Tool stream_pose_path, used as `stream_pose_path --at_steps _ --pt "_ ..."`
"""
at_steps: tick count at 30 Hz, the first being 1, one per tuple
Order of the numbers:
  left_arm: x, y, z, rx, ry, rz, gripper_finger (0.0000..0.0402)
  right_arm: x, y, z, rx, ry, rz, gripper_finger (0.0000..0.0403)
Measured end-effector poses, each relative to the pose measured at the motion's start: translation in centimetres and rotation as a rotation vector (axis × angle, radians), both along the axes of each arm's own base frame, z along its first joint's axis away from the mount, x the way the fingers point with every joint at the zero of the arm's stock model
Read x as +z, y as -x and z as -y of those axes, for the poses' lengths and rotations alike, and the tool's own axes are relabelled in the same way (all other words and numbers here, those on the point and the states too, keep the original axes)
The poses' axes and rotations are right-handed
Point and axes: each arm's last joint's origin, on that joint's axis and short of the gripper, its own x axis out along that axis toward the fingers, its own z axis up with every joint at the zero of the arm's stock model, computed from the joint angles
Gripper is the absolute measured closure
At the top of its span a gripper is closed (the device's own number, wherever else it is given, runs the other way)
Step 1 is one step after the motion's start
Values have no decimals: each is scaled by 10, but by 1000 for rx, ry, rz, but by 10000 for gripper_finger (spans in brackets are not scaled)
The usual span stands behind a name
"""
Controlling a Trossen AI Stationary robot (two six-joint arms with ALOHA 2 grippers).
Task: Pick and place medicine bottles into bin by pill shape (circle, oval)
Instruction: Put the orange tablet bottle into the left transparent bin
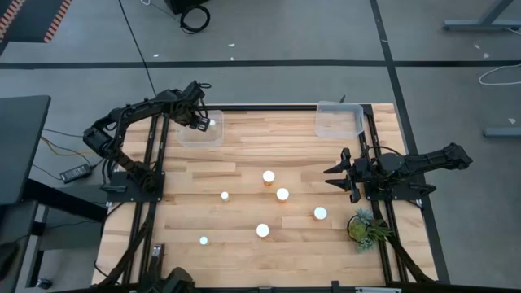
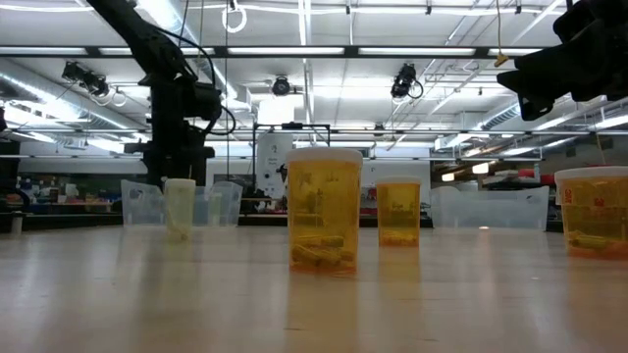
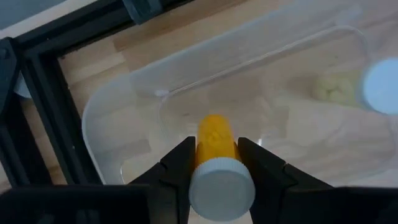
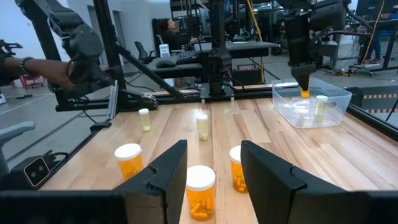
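Medicine bottles number eight in all: six stand loose on the wooden table, one stands upright inside the left bin, and one is pinched between the fingers of the left gripper, hanging cap-up over that same bin. Each is an orange-amber or pale yellowish translucent plastic cylinder with a smooth round white cap; some are narrow, some wide, and pale pills show through the walls. In the low view the nearest wide bottle has oblong pills heaped at its bottom; its label print is too faint to read.

Two bins sit at the table's far edge, both clear thin-walled plastic tubs with rounded corners; the right bin holds no bottle that I can see.

The left gripper's jaws stand partly apart, clamped on the held bottle's body just below the cap. The right gripper waits at the table's right side, above the planks, its jaws partly open and holding nothing. A small green plant stands near the right front corner.
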Motion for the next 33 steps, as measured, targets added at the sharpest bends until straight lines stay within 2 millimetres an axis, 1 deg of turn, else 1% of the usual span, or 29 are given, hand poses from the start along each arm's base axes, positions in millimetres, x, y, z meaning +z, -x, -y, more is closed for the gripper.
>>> stream_pose_path --at_steps 6,13,21,33 --pt "-5 3 -3 20 -19 15 281 0 0 0 0 0 0 246" --pt "-6 2 -5 37 -27 27 279 0 0 0 0 0 0 246" --pt "-28 -3 -9 32 48 -14 281 0 0 0 0 0 0 246" --pt "-31 -3 -11 3 42 -35 271 0 0 0 0 0 0 246"
